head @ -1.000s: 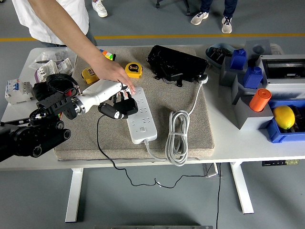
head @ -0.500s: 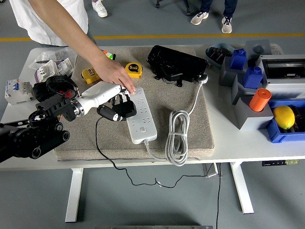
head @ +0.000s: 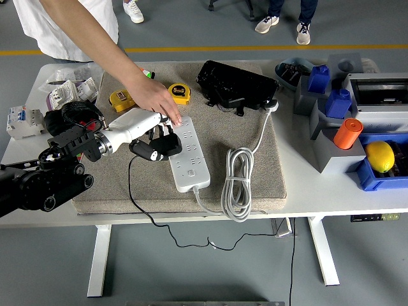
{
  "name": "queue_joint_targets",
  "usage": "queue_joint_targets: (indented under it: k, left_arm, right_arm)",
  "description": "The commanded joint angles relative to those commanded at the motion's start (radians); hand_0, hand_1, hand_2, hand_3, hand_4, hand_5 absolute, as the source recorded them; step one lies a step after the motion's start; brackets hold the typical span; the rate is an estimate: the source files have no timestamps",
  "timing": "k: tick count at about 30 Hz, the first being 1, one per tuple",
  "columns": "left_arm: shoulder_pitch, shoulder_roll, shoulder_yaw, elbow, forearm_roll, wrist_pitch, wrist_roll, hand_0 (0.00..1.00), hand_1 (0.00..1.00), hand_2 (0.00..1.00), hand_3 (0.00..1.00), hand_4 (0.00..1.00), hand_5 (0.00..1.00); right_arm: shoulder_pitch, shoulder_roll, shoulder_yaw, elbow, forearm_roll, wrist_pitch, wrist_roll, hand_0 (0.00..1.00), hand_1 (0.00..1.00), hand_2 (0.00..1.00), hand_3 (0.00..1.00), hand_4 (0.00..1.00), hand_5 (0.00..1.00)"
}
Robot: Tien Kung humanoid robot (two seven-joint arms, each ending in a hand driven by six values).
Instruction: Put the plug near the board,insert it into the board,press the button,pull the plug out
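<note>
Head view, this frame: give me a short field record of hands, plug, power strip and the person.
left hand: at the strip's left edge, fingers curled on the black plug
right hand: not in view
plug: beside the strip's upper left, its black cord trailing off the table's near edge
power strip: white, lying on the grey mat, own white cable coiled to its right
person's hand: fingertips pressing on the strip's far end
insertion: cannot tell if the prongs are seated
</note>
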State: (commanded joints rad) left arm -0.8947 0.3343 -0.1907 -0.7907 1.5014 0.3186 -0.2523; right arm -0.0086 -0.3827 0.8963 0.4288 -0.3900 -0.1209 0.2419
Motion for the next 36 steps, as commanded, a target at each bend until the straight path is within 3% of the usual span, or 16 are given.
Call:
queue_joint_targets:
  k: [30,36]
  left_arm:
    - [-0.003,0.007,0.018,0.001,0.003,-0.026,0.000,0.348,0.369,0.391,0.523,0.852,0.123]
    - [-0.002,0.003,0.021,0.004,0.000,-0.008,-0.006,0.347,0.369,0.391,0.523,0.853,0.124]
  right_arm:
    - [-0.002,-0.001,0.007,0.003,-0.004,0.000,0.001,0.696,0.700,0.678,0.575,0.998,0.526]
    - [-0.001,0.000,0.010,0.006,-0.007,0.000,0.001,0.696,0.700,0.677,0.574,0.998,0.526]
